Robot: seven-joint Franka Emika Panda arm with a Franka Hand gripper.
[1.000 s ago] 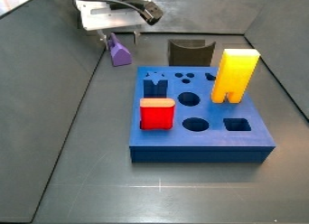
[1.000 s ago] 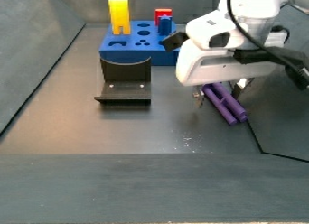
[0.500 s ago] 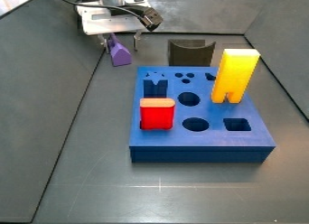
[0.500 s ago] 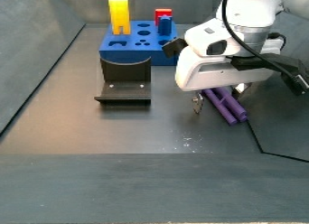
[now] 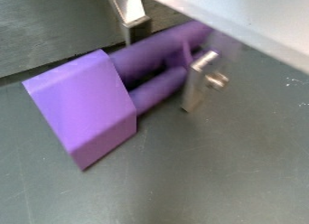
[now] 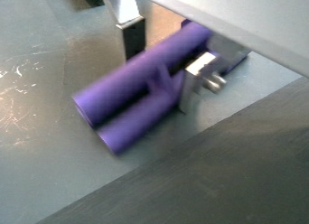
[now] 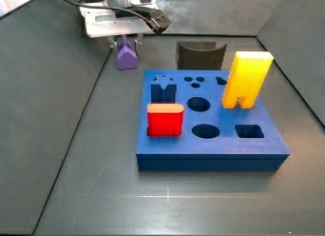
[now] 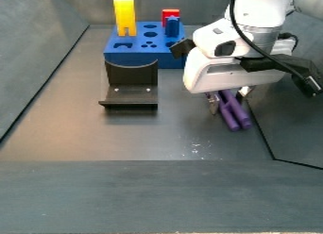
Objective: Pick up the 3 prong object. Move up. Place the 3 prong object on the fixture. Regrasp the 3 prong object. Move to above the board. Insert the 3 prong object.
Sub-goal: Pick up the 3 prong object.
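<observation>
The purple 3 prong object (image 7: 125, 57) (image 8: 232, 112) lies on the dark floor, away from the blue board (image 7: 210, 149) (image 8: 127, 51). My gripper (image 7: 124, 40) (image 8: 231, 94) is down over it. In both wrist views the gripper (image 5: 162, 72) (image 6: 160, 79) has a silver finger on each side of the purple prongs (image 5: 163, 70) (image 6: 139, 97), both touching them. The wide pointed end (image 5: 85, 106) sticks out beyond the fingers. The piece still rests on the floor. The dark fixture (image 7: 197, 55) (image 8: 130, 87) stands beside the board, with nothing on it.
A tall yellow block (image 7: 246, 78) (image 8: 125, 15) and a red cube (image 7: 164, 119) (image 8: 171, 16) stand in the board. Sloping grey walls (image 7: 76, 116) (image 8: 38, 77) enclose the floor, and the piece lies close to one wall.
The purple piece has turned from a slanted lie to line up between the fingers, which have come in against it. The arm has barely moved.
</observation>
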